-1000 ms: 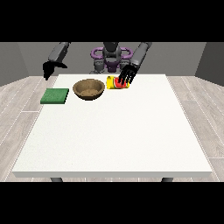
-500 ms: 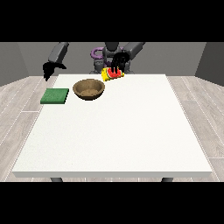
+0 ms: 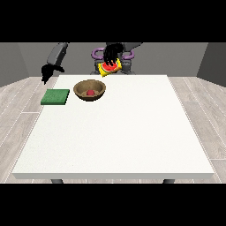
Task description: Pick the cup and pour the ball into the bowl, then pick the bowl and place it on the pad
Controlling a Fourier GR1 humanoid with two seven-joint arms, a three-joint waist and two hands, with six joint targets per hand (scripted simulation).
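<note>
The yellow and red cup is tipped in the air above the table's far edge, just right of the bowl. The hand at the view's right is shut on it from above. A brown bowl stands on the table at the far left with a red ball lying inside it. Left of the bowl, the green pad lies flat. The hand at the view's left hangs open beyond the table's far left corner, above and behind the pad, holding nothing.
The white table stretches wide toward the camera. The robot's torso is behind the far edge, close to the raised cup.
The hand at the view's right lifted the cup off the table, carried it left toward the bowl and tipped it. The red ball now lies in the bowl. The other hand barely moved.
</note>
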